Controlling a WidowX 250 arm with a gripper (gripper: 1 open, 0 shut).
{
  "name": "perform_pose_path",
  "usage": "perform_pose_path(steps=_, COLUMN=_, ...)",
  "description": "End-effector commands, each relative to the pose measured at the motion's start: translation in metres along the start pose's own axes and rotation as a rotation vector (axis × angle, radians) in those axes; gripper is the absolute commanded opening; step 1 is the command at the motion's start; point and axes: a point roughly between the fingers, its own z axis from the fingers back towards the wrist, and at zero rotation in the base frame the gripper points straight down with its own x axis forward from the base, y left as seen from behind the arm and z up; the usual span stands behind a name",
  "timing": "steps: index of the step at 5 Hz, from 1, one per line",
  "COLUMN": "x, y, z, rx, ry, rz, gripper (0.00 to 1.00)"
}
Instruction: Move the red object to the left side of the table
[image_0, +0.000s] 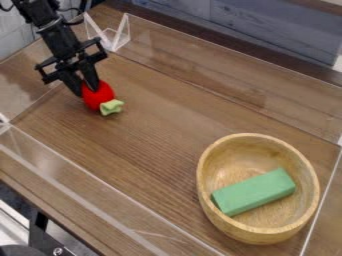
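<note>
The red object (98, 97), a small fruit with a light green stem end pointing right, sits low over the left part of the brown wood-grain table (160, 140). My black gripper (88, 87) comes down on it from above, its fingers shut on the fruit's upper left side. Whether the fruit touches the tabletop I cannot tell.
A round wooden bowl (227, 150) stands at the front right with a green rectangular block (254, 192) lying in it. Low clear acrylic walls (34, 65) border the tabletop on the left and front.
</note>
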Motion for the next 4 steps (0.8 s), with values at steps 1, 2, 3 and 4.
perform_pose_path(steps=1, x=0.015, y=0.008, z=0.007, rx=0.001, ry=-0.049, rz=0.009, gripper=0.0)
perform_pose_path(steps=2, x=0.019, y=0.001, z=0.007, rx=0.006, ry=-0.04, rz=-0.016, gripper=0.0)
perform_pose_path(steps=3, x=0.025, y=-0.004, z=0.008, rx=0.032, ry=-0.034, rz=-0.057, gripper=1.0)
perform_pose_path(steps=4, x=0.032, y=-0.01, z=0.008, rx=0.053, ry=-0.026, rz=-0.098, gripper=1.0)
